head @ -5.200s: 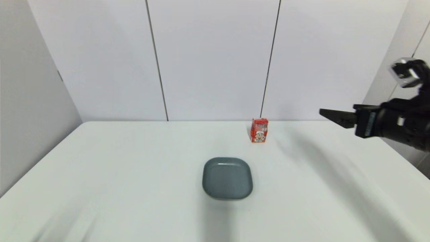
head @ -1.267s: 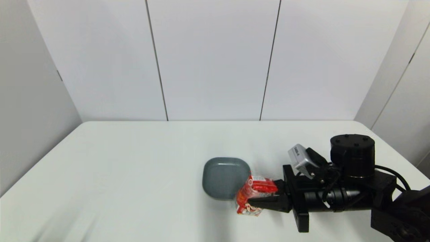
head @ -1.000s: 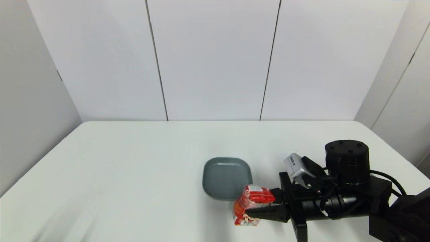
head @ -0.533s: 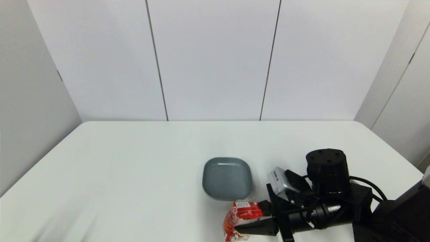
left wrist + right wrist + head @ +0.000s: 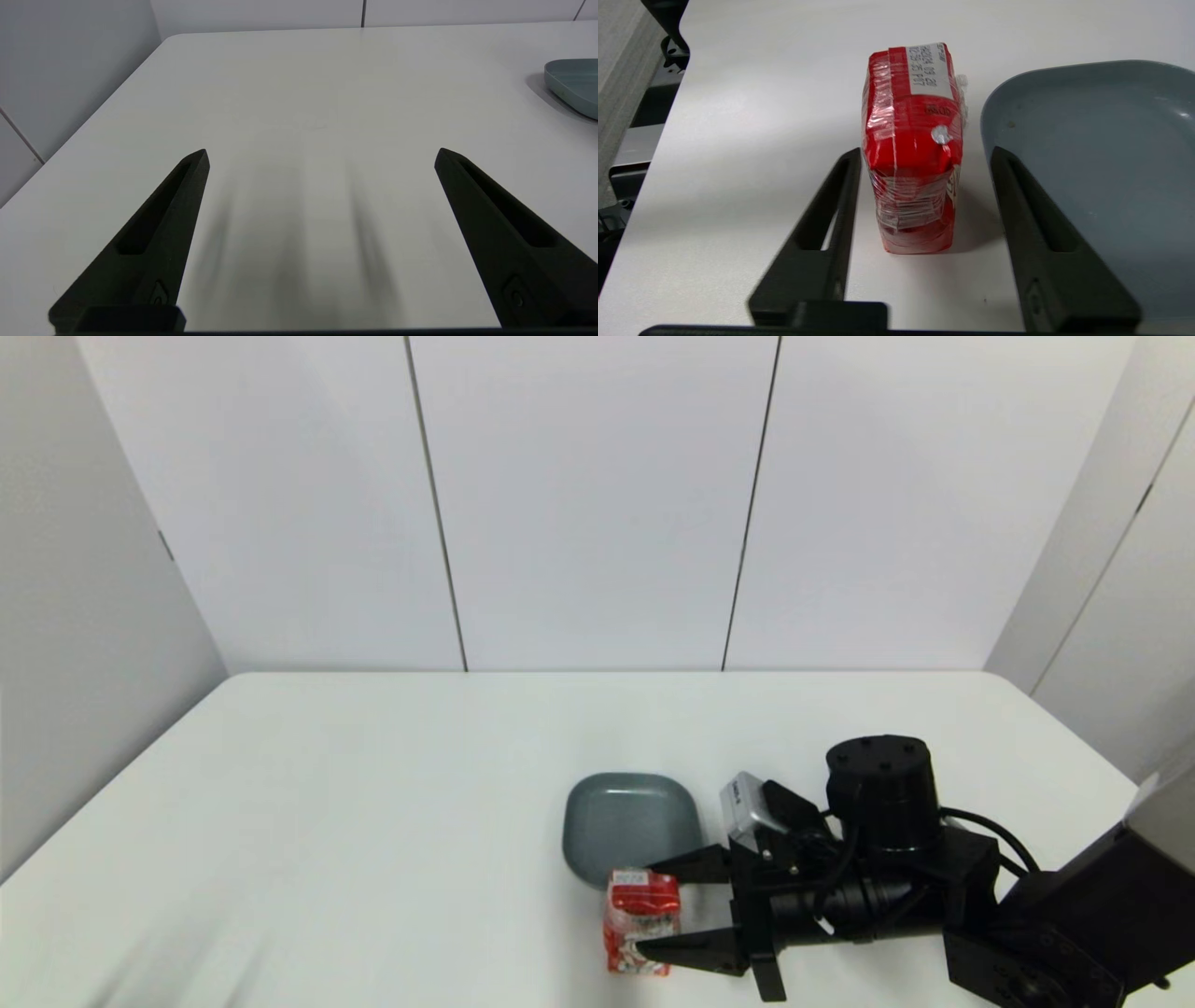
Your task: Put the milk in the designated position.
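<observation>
Right gripper (image 5: 667,913) jaws spread wide, gripping nothing; the milk (image 5: 911,140) stands upright between them, seemingly clear of both fingers. Grey plate (image 5: 1101,158) just outside one jaw. Left gripper (image 5: 321,156) wide open, empty.

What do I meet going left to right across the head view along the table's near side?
Bare table → milk, standing upright on the table → open right gripper around it → the right arm behind it.

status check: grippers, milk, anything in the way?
Right gripper open, fingers either side of the milk. Milk upright on table, just in front of grey plate. Left gripper open, idle. Nothing in the way.
</observation>
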Motion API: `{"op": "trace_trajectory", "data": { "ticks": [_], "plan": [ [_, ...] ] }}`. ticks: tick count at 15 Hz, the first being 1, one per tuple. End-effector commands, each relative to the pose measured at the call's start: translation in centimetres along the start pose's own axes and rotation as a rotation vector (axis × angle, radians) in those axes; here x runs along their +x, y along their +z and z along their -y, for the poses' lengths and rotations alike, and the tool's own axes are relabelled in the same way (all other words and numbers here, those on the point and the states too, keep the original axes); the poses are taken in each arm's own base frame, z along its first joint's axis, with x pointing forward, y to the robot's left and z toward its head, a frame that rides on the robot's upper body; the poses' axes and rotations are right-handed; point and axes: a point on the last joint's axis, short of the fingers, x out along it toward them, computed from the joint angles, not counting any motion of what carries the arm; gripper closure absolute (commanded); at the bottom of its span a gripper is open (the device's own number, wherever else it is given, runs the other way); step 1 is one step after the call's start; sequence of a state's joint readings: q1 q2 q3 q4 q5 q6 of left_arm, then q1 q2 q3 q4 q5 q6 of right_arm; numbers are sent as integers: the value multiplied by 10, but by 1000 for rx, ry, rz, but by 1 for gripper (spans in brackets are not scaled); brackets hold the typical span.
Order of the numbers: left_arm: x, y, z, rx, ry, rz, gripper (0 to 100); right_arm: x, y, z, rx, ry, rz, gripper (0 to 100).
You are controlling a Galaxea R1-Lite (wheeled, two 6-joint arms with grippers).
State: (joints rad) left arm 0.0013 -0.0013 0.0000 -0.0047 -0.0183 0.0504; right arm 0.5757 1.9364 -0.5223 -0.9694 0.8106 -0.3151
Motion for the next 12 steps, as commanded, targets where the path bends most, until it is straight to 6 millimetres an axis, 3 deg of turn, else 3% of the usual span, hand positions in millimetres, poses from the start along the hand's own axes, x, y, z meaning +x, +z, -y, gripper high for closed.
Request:
{"op": "trace_trajectory", "data": {
  "ticks": [1,4,7,10,12],
  "plan": [
    [0,0,0,0,0,-3,0,-2,1,2,-4,-3,7,0],
    [0,-1,0,0,0,-4,0,-13,16,-1,21,-20,36,0],
    [0,0,0,0,0,-3,0,-35,48,0,200,-61,99,0],
    [0,0,0,0,0,0,0,-85,82,11,492,-253,124,0],
    [0,0,0,0,0,0,0,-124,86,14,619,-472,80,0]
  ]
}}
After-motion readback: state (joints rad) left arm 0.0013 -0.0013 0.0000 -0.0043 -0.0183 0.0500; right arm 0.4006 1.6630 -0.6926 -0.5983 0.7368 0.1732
